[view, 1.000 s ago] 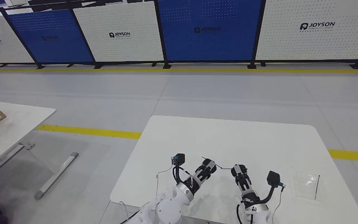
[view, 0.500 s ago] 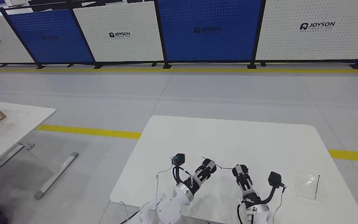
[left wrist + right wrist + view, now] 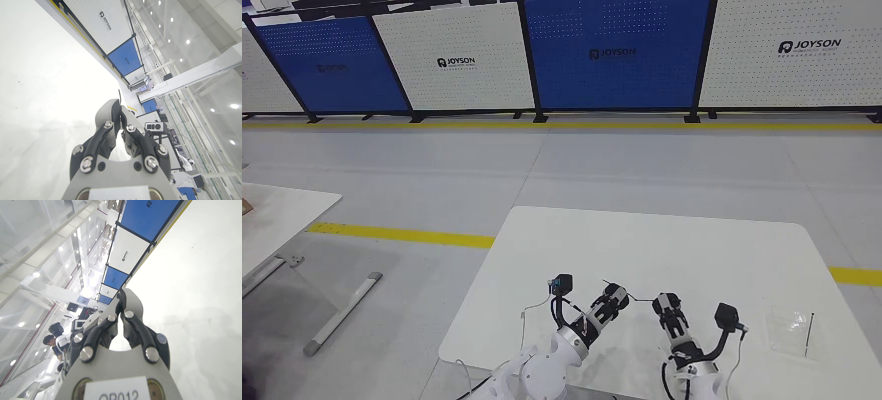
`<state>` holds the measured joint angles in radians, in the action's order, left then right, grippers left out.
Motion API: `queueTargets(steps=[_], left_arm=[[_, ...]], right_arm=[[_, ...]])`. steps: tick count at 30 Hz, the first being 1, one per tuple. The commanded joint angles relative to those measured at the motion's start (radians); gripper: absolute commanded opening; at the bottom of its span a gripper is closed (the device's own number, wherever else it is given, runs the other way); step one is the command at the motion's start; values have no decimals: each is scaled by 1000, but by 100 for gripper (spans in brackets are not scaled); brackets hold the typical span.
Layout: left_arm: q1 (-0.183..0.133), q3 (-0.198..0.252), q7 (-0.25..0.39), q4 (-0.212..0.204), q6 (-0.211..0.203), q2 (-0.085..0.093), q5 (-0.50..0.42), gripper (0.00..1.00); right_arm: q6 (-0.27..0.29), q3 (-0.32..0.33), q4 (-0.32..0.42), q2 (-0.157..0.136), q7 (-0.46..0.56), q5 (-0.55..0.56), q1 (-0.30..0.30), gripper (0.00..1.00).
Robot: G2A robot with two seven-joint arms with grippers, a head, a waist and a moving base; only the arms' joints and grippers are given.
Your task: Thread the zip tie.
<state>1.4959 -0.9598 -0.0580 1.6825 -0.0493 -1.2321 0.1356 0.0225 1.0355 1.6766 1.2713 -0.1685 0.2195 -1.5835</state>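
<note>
Tabletop: faint zip tie between left gripper, right gripper; head indiscernible.

The right gripper has slid a short way sideways over the tabletop, toward the left gripper, and a touch toward the far edge. Half a second ago it had drifted the opposite way by a hair, so this is a small reversal. The black camera housing on its wrist has moved with it. The gap between the two grippers is slightly narrower than before, and the stretch of black zip tie spanning them looks a little shorter, its right end carried along with the right gripper.
</note>
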Motion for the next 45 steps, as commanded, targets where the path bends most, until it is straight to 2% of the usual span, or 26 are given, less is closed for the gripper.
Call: queueTargets(steps=[1,37,45], left_arm=[[0,0,0,0,0,0,0,0],[0,0,0,0,0,0,0,0],[0,0,0,0,0,0,0,0]], right_arm=[[-3,-2,-2,3,-2,2,2,0],[60,54,12,19,20,3,-47,0],[47,54,14,24,28,16,-46,0]])
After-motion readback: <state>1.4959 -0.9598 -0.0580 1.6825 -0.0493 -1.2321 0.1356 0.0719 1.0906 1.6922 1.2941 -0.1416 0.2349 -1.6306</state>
